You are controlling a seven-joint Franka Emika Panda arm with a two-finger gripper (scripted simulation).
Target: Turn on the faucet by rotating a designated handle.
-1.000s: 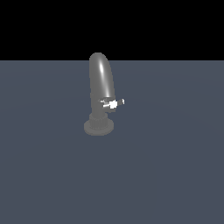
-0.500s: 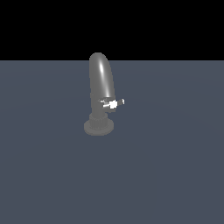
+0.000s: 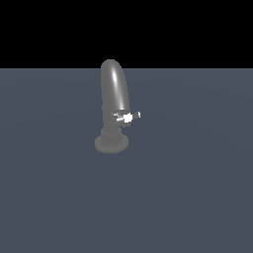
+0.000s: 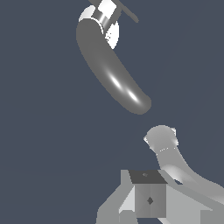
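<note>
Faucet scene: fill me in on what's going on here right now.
A dull grey metallic faucet with a tall arched spout stands on a dark blue-grey floor. Its small bright white-silver lever handle juts toward the exterior view's right. Nothing is touching it. The exterior view shows no robot; the wrist view shows pale grey arm parts apart from the faucet, with the fingers not identifiable. The turn has not begun.

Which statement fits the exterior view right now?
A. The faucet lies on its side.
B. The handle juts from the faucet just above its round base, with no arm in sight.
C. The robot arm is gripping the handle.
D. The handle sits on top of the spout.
B: the handle sticks out toward the exterior view's right, low on the upright faucet, and no arm appears in that view.
</note>
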